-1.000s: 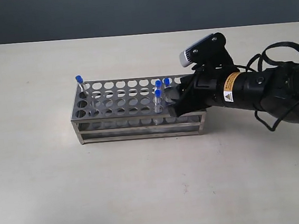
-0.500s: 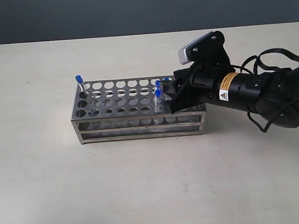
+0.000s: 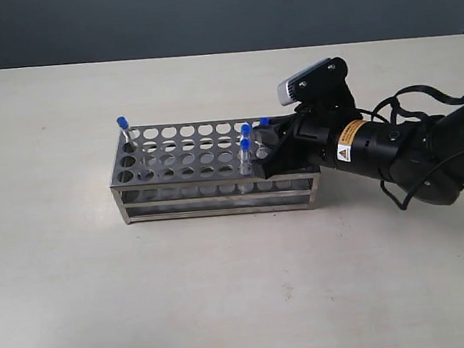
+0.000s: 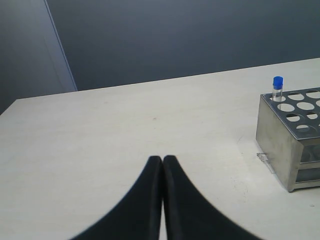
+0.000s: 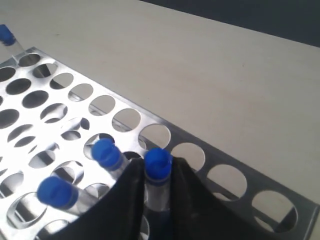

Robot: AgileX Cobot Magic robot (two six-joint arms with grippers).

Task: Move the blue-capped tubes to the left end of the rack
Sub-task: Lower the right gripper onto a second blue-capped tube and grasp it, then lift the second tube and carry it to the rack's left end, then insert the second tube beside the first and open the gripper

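Right gripper has pushed further in over the rack since a sec ago. The blue cap it went for now sits a bit further from its two neighbours, and the right arm's back end has dropped lower.

Shiny stainless-steel test-tube rack stands lengthwise on a pale tabletop, w/ four rows of round holes in its top plate. Four blue-capped tubes sit in it.

Corner tube stands alone in a back-row hole at the rack's left end, leaning slightly.

Rear tube and front tube stand close together approx two-thirds along toward the rack's right end, one just behind the other. Exact rows can't be made out.

Held tube is next along toward the rack's right end, upright in its hole. The right gripper's two black fingers pinch it from both sides just under the cap.

Grey wrist camera rides on top of the right arm, above the rack's right end. Black cables loop behind it.

Left gripper hangs over bare tabletop, well apart from the rack's left end. Its fingertips are pressed together w/ nothing between them.
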